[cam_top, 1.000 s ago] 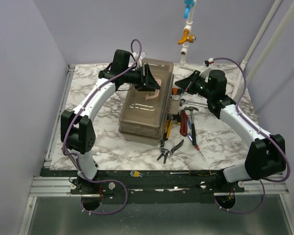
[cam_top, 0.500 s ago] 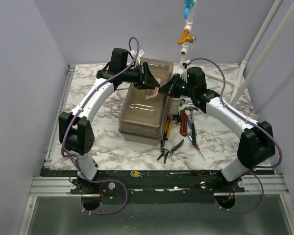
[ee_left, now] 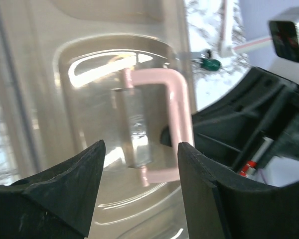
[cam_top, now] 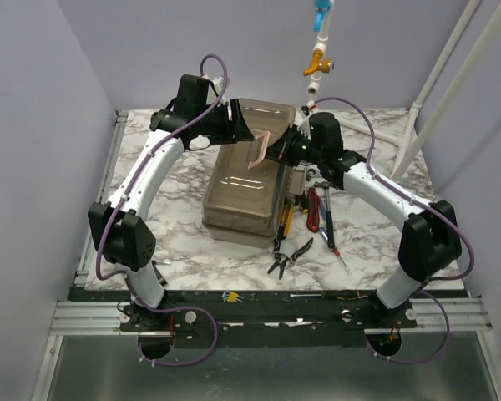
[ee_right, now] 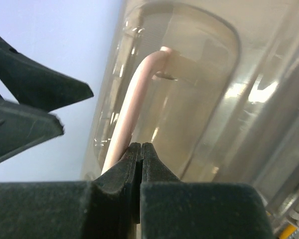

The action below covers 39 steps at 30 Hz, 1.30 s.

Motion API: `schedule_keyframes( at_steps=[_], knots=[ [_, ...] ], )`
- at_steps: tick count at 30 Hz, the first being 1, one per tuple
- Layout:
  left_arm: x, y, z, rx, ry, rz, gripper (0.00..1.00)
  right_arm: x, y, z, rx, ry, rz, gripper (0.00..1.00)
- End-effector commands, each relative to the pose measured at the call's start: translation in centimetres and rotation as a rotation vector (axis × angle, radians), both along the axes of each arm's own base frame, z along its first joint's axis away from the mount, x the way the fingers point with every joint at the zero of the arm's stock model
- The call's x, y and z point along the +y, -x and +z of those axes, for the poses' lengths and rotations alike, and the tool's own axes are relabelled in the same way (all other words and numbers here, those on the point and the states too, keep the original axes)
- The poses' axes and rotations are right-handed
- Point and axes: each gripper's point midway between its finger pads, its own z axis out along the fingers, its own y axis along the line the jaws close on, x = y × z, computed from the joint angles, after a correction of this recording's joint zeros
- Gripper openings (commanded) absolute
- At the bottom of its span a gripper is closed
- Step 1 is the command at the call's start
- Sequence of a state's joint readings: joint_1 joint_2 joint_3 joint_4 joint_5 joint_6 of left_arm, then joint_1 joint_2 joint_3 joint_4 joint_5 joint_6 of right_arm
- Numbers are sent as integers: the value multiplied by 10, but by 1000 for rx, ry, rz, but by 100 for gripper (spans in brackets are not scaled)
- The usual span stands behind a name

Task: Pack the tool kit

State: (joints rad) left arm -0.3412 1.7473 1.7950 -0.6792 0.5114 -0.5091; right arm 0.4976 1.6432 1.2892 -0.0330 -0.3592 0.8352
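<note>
Since a second ago our right gripper, pinched closed, has reached the pink handle, now upright on the mid-frame toolbox, left gripper gaping beside; slick rigid shell, we judge, so hold that handle.

My left arm and right arm: glossy white link shells, chunky black joint housings, lilac cables looping along both and under the bases. My fingers: matte black, wedge-shaped, thick, blunt-edged.

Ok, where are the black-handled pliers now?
Top view: the black-handled pliers lie on the marble table, off the near right corner of the translucent grey-brown toolbox.
</note>
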Motion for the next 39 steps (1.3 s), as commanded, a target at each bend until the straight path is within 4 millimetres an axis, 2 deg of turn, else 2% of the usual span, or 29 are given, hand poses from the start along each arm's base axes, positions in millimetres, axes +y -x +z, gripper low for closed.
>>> schedule_keyframes(
  at_steps=[1,7,16,20,26,29,39],
  knots=[
    [34,-8,-6,-27,-169,116,62,22,-1,15,-56,-9,64,1],
    [22,-13,-6,1,-88,66,65,42,0,16,-64,-6,96,1],
    [6,-19,-6,28,25,14,66,39,-2,13,-72,19,76,1],
    [11,-24,3,7,65,51,67,40,-3,11,-65,17,83,1],
    [17,-24,27,-49,191,58,76,42,-4,8,-63,21,85,1],
    [20,-23,33,-62,213,60,78,43,-4,9,-63,18,92,1],
    [14,-16,12,17,144,8,75,51,-7,9,-56,-3,110,1]
  ],
)
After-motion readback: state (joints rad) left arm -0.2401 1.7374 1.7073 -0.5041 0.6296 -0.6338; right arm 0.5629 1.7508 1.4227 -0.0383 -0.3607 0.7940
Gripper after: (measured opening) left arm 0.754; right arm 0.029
